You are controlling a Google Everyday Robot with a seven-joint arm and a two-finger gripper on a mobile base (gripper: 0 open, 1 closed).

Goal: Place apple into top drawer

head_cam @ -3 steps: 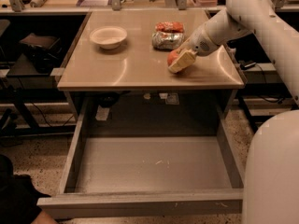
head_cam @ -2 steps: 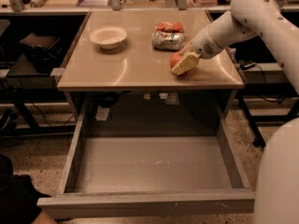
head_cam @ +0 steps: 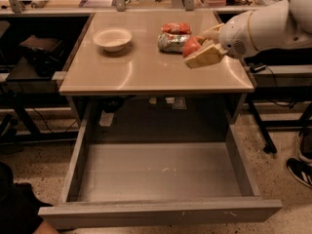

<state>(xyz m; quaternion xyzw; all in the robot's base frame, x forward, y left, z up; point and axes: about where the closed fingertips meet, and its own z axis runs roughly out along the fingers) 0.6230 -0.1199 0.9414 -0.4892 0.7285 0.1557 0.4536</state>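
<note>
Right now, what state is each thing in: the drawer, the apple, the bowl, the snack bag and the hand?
Hand: shut on the apple, over the right side of the table.
Apple: gripped, apparently clear of the table.
Top drawer: pulled open, empty.
White bowl: upright on the table, looks empty.
Foil snack bag: lying on the table.

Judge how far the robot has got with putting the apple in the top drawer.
Done: the top drawer stands pulled open, with no apple in it yet. In hand: the gripper is shut on the apple above the right side of the tabletop. Left: carry it over the drawer and release.
</note>
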